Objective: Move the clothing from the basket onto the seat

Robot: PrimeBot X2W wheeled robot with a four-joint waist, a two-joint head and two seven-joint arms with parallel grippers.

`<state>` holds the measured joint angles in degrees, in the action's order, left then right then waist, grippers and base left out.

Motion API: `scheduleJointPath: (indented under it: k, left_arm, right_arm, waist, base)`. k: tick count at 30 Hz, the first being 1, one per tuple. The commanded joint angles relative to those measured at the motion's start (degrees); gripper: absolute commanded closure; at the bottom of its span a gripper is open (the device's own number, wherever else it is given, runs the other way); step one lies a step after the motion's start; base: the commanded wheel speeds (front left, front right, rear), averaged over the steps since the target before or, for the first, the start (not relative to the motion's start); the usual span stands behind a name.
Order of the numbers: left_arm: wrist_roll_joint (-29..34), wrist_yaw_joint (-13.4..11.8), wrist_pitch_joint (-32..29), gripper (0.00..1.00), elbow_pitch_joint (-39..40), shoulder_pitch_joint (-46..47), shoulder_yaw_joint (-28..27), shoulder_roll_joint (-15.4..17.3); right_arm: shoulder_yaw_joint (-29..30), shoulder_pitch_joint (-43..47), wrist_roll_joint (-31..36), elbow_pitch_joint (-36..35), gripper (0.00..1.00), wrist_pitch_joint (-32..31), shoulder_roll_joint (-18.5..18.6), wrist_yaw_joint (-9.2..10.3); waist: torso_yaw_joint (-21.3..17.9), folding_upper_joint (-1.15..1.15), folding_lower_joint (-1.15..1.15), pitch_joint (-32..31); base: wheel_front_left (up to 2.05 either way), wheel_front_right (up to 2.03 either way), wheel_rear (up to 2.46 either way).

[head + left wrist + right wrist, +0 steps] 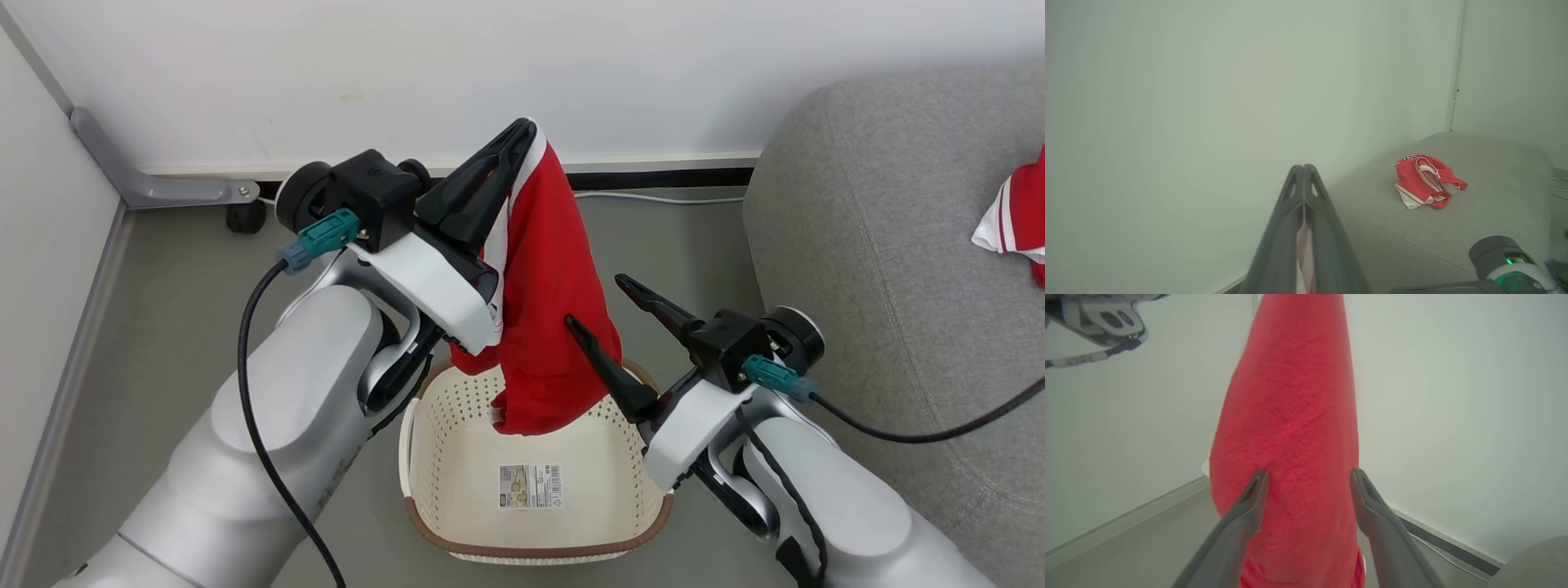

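Currently, red garment (545, 327) hangs over basket (424, 482), top hem clenched in left gripper (514, 143) for carry-over to seat (882, 245); right gripper (596, 300) spread open, empty, just beside cloth, prob. to steady; 2nd garment (1016, 216) lies mid-seat, off edges.

Two red thin-fabric sports garments with white trim: one hanging garment (543, 327), one crumpled garment (1016, 216). One small cream perforated plastic basket (457, 408) with a brown rim. One large grey fabric seat cushion (882, 245). One barcode label (531, 486). One small black caster wheel (245, 216). Two silver robot arms: left arm (277, 408), right arm (824, 490).
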<state>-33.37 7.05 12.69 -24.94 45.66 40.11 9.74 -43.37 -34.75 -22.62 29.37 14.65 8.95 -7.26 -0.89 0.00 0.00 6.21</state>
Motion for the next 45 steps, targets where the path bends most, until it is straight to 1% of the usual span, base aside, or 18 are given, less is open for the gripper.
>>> scheduleJointPath:
  k: [1,11,12,25,26,27,29,41,42,43,44,45]
  left_arm:
    - [0.4,-0.12,0.6,1.0,1.01,3.71,-1.81,1.11]
    - [0.37,-0.01,0.89,1.0,1.03,4.4,-0.49,0.18]
    - [0.29,0.03,1.01,1.0,1.08,4.46,-0.04,-0.14]
    - [-0.3,0.25,1.54,1.0,0.88,4.32,2.65,-1.78]
    - [-0.39,0.26,1.58,1.0,0.85,4.33,2.87,-1.88]
    - [-0.44,0.28,1.61,1.0,0.83,4.38,3.1,-1.96]
    - [-0.61,0.3,1.69,1.0,0.82,4.43,3.44,-2.06]
    - [-1.02,0.35,2.05,1.0,0.01,4.47,3.26,-1.8]
    - [-1.0,0.35,2.09,0.74,-0.07,4.41,3.16,-1.83]
    - [-0.9,0.35,2.12,0.33,-0.2,4.34,3.15,-1.81]
    - [-0.79,0.36,2.15,0.0,-0.33,4.28,3.11,-1.77]
    - [-0.78,0.36,2.17,0.0,-0.56,4.17,3.05,-1.76]
  right_arm:
    - [-0.4,-1.42,0.47,-0.34,0.0,0.35,-1.05,-0.23]
    - [-2.73,-5.22,0.06,6.41,0.0,0.35,-3.69,-0.23]
    - [-3.03,-6.14,-0.21,7.95,0.0,0.35,-4.12,-0.23]
    - [-3.44,-8.68,-2.27,14.06,0.0,0.35,-5.48,-0.23]
    - [-3.57,-8.81,-2.51,14.39,0.08,0.35,-5.55,-0.23]
    - [-3.67,-9.0,-2.73,14.69,0.44,0.35,-5.61,-0.23]
    - [-3.8,-9.34,-3.1,15.09,1.0,0.35,-5.71,-0.23]
    - [-3.0,-9.54,-3.77,13.59,1.0,0.35,-5.65,-0.23]
    - [-2.87,-9.52,-3.71,13.38,1.0,0.35,-5.58,-0.23]
    - [-2.78,-9.5,-3.64,13.17,1.0,0.35,-5.52,-0.23]
    - [-2.7,-9.47,-3.6,12.99,1.0,0.35,-5.48,-0.23]
    - [-2.56,-9.43,-3.57,12.77,1.0,0.35,-5.46,-0.23]
  waist:
    - [0.09,0.0,0.0,0.02]
    - [0.87,0.0,0.0,0.23]
    - [1.21,0.0,0.0,0.21]
    - [2.86,0.0,0.0,-0.42]
    - [2.98,0.0,0.0,-0.48]
    - [3.1,0.0,0.0,-0.51]
    - [3.27,0.0,0.0,-0.63]
    - [2.54,0.0,0.0,-0.04]
    - [2.43,0.0,0.0,0.07]
    - [2.33,0.0,0.0,0.14]
    - [2.23,0.0,0.0,0.19]
    - [2.12,0.0,0.0,0.25]
  base:
    - [0.0,0.0,0.0]
    - [0.0,0.0,0.0]
    - [0.0,0.0,0.0]
    - [0.0,0.0,0.0]
    - [0.0,0.0,0.0]
    - [0.0,0.0,0.0]
    - [0.0,0.0,0.0]
    - [0.0,0.0,0.0]
    - [0.0,0.0,0.0]
    - [0.0,0.0,0.0]
    - [0.0,0.0,0.0]
    - [0.0,0.0,0.0]
